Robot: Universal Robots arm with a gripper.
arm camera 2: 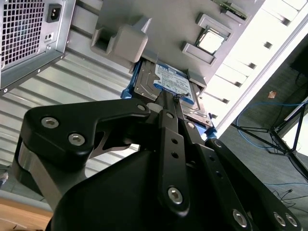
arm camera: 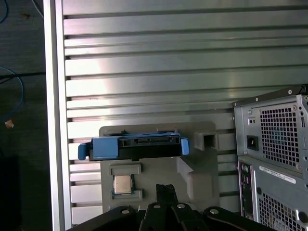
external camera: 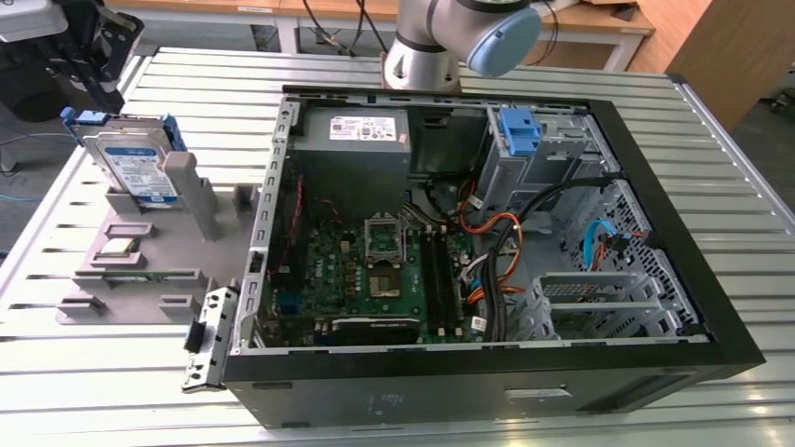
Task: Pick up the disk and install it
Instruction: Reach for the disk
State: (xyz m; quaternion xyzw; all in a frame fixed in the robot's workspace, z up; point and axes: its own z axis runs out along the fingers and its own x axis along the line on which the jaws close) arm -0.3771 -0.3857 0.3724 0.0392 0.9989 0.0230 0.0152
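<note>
**Op:** Where's the disk?

**Eng:** Your disk (external camera: 134, 163) stands on edge in a slot of the grey fixture (external camera: 162, 256). That's on the slatted table (external camera: 522, 65), at the exterior view's left, just beside the open computer case (external camera: 497, 233). It's not installed.

**Op:** Gripper?

**Eng:** Your gripper (arm camera 2: 171, 97) has its fingers pressed together with nothing between them. In the second wrist view the tips sit in front of the disk's labelled face. I can't tell whether they touch it. In the first wrist view, bare fixture shows between the tips and the disk.

**Op:** What does each view add?

**Eng:**
- **Exterior view:** you get the case interior, with the motherboard (external camera: 372, 270), power supply (external camera: 360, 130), orange cables (external camera: 478, 223) and a blue carrier (external camera: 518, 130) in the drive bay. You also see the arm (external camera: 453, 37) behind the case.
- **First wrist view:** you get the disk's connector edge inside its blue bracket (arm camera: 103, 147). The case's rear panel (arm camera: 276, 130) and its power socket (arm camera: 251, 142) show too.
- **Second wrist view:** you get the disk's flat face.
- **All three:** a processor chip (arm camera: 122, 184) lies in a fixture pocket near the disk.

**Op:** Any writing?

**Eng:** The disk has a white-and-blue label. There's a white sticker on the power supply and another on the rear panel. I can't make out the print on any of them.
</note>
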